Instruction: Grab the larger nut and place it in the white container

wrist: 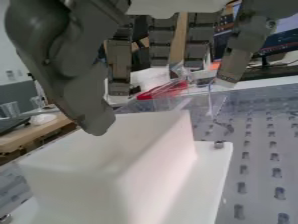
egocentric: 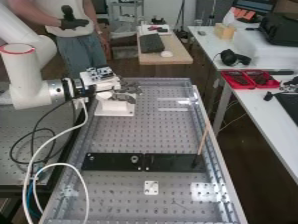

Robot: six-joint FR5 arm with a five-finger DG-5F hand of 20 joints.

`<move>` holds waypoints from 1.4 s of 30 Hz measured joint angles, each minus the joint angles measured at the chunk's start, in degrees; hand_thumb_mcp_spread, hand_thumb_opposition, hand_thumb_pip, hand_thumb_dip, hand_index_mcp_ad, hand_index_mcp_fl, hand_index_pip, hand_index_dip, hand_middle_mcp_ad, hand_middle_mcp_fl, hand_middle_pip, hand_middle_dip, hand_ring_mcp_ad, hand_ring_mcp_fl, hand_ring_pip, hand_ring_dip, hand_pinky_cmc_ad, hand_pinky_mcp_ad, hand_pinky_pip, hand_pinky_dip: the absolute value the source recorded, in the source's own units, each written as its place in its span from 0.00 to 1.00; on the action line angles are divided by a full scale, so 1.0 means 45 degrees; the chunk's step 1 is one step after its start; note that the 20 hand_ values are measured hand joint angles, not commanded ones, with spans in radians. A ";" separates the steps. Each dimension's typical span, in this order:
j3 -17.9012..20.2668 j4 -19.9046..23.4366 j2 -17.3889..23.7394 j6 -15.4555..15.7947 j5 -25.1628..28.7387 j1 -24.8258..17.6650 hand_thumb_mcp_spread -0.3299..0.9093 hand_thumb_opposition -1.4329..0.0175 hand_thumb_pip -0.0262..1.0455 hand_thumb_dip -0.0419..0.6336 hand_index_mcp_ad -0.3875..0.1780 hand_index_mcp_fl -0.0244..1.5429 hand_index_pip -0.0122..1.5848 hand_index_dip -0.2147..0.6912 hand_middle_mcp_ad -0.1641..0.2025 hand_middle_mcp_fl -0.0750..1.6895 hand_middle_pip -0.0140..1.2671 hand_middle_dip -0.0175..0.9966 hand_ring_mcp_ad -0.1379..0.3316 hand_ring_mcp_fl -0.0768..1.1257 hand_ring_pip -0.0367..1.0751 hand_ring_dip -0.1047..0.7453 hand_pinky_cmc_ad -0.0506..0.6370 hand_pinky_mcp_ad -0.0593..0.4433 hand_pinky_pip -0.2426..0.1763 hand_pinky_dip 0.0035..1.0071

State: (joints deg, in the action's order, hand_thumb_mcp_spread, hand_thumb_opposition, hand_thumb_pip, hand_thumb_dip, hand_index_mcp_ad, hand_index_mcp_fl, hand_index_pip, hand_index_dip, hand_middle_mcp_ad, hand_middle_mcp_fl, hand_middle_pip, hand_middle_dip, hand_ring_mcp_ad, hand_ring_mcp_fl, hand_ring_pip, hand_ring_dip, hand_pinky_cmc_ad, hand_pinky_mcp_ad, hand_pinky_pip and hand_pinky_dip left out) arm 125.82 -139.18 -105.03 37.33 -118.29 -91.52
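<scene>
My robot hand [egocentric: 126, 93] hangs wide over the white container [egocentric: 114, 108]. High view: the bearing [egocentric: 134, 159] stands toward six o'clock.

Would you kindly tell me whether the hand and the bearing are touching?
Apart. In the high view, the hand is by the white container, while the bearing stands on the black bar, with bench showing between them.

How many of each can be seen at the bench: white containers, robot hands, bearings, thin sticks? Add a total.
White container: 1
Robot hand: 1
Bearing: 1
Thin stick: 1
Total: 4
</scene>
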 joint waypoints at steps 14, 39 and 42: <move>-0.1479 -0.0764 0.2287 -0.0704 0.2258 0.0707 0.46 0.37 0.84 0.39 0.37 0.02 0.60 0.01 0.56 0.05 0.11 0.20 0.57 0.06 0.20 0.24 0.55 0.67 0.36 0.71; -0.4231 -0.4045 0.3462 0.0146 0.7326 0.0524 0.40 0.39 0.78 0.39 0.42 0.01 0.43 0.04 0.56 0.07 0.11 0.24 0.61 0.06 0.17 0.24 0.55 0.71 0.36 0.72; -0.4376 -0.4227 0.3425 0.0160 0.7306 0.0516 0.40 0.39 0.78 0.39 0.43 0.02 0.43 0.04 0.56 0.07 0.11 0.24 0.61 0.06 0.17 0.24 0.55 0.71 0.36 0.71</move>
State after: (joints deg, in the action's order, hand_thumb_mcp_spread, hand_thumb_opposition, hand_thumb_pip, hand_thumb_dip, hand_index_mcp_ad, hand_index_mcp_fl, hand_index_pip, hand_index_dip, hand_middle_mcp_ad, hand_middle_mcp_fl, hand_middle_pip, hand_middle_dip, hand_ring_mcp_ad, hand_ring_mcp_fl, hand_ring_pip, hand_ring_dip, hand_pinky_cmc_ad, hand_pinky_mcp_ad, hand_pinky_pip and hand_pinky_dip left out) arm 106.13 -158.20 -89.62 38.05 -85.41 -89.20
